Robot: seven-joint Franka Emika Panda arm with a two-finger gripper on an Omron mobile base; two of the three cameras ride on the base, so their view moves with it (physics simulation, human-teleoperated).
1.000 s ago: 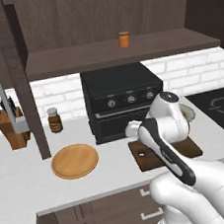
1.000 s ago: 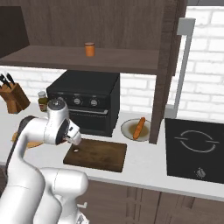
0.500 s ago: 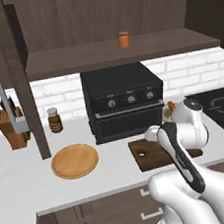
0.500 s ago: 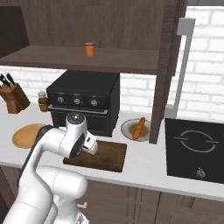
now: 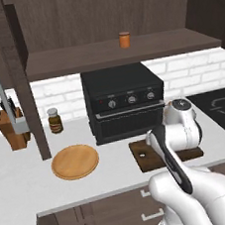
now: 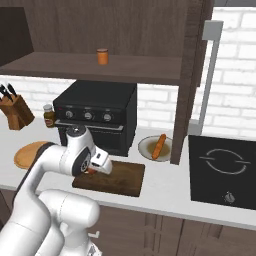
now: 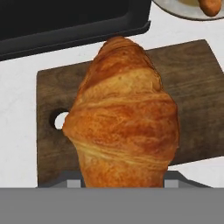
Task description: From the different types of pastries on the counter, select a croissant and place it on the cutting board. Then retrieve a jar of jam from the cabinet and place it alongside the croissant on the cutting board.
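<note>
My pincer (image 6: 91, 169) grips croissant (image 7: 124, 118) above cutting board (image 7: 192, 87); early release risks roll off board onto desk (image 6: 165, 187).

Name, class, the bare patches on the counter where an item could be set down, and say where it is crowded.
Bare counter lies between the knife block and the round wooden plate, and along the front edge. The cutting board has open wood at its right end. It is crowded around the oven, where the gripper holds the croissant over the board.
</note>
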